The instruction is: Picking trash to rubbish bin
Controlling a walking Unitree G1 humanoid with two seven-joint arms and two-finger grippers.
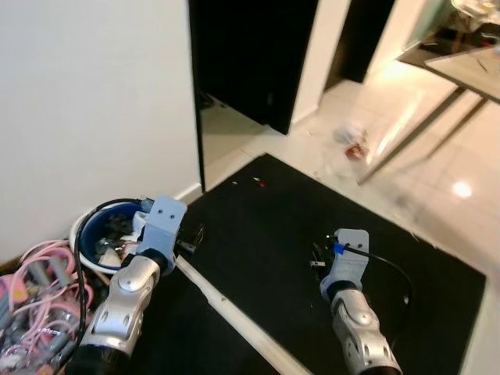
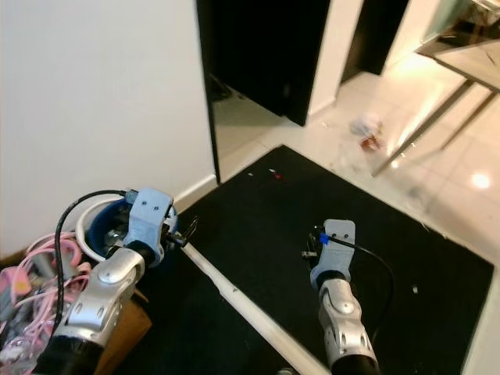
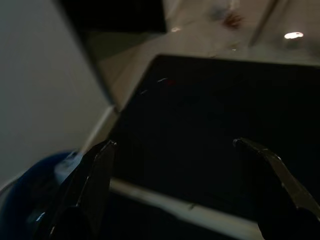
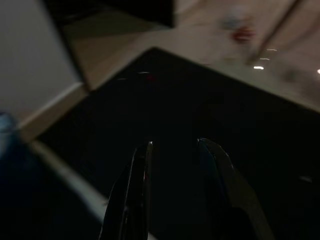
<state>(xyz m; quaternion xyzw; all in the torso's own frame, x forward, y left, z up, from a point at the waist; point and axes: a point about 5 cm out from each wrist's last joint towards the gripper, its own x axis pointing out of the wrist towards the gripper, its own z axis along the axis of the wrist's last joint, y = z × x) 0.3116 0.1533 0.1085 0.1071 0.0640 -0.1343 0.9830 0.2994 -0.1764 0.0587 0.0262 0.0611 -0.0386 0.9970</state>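
A blue rubbish bin (image 1: 87, 226) with a white rim stands against the wall at the left and holds some trash (image 1: 117, 233). My left gripper (image 1: 195, 238) hovers just right of the bin over the black mat (image 1: 281, 226); the left wrist view shows its fingers (image 3: 97, 170) spread wide and empty, so it is open. My right gripper (image 1: 319, 254) hangs low over the middle of the mat, open by a narrow gap, with nothing between its fingers (image 4: 142, 170). Crumpled trash (image 1: 351, 141) lies blurred on the tiled floor beyond the mat. A tiny red scrap (image 1: 260, 185) sits on the mat's far part.
A white bar (image 1: 226, 301) runs diagonally over the mat's near side. A pile of pink cables (image 1: 39, 289) lies at the far left. A table with slanted metal legs (image 1: 414, 133) stands at the back right beside the trash. A dark doorway (image 1: 250, 55) opens ahead.
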